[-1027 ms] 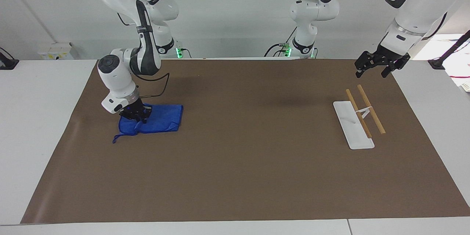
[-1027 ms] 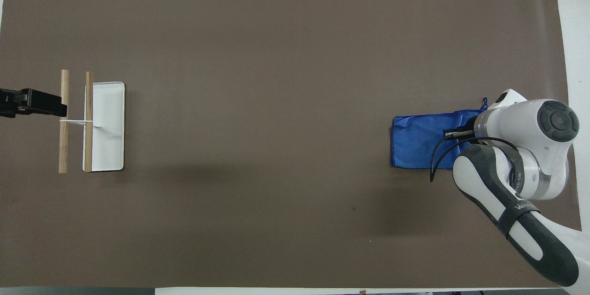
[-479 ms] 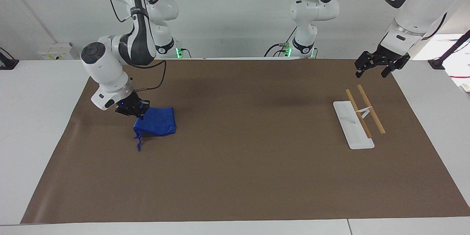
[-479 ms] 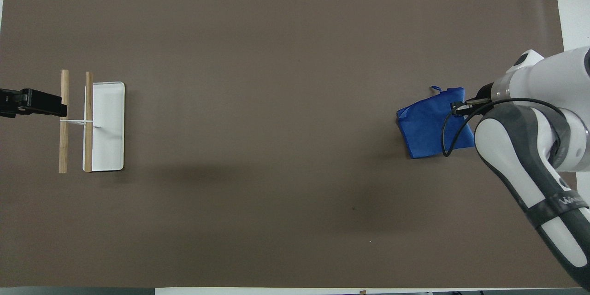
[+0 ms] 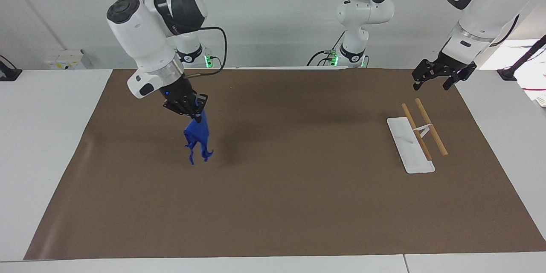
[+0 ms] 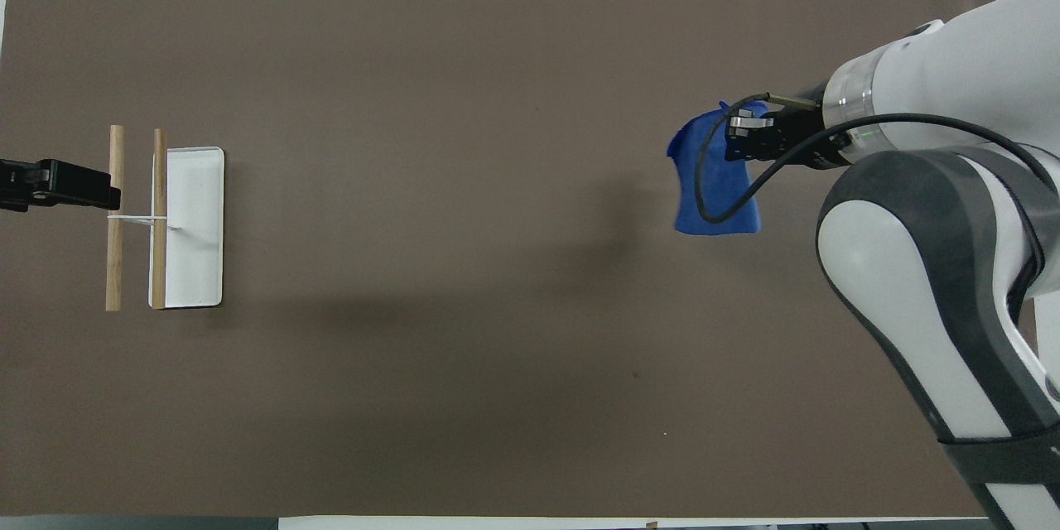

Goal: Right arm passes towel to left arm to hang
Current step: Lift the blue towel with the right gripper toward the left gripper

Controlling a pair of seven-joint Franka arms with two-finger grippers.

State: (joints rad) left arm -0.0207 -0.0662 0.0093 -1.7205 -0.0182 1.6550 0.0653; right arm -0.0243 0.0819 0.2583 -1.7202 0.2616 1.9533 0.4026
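Observation:
My right gripper (image 5: 195, 110) is shut on the top of the blue towel (image 5: 198, 137) and holds it up in the air over the brown mat, at the right arm's end of the table. The towel hangs down loosely, clear of the mat; it also shows in the overhead view (image 6: 714, 189) under the right gripper (image 6: 739, 135). My left gripper (image 5: 437, 77) waits open and empty in the air over the mat's edge near the towel rack (image 5: 422, 130); only its tip (image 6: 83, 186) shows in the overhead view.
The rack has two wooden rails (image 6: 116, 215) on a white base (image 6: 195, 224) and stands at the left arm's end of the table. The brown mat (image 5: 281, 187) covers most of the white table.
My right gripper has lifted the towel off the mat and carried it up and toward the table's middle. The towel went from lying flat to hanging. The left arm has not moved.

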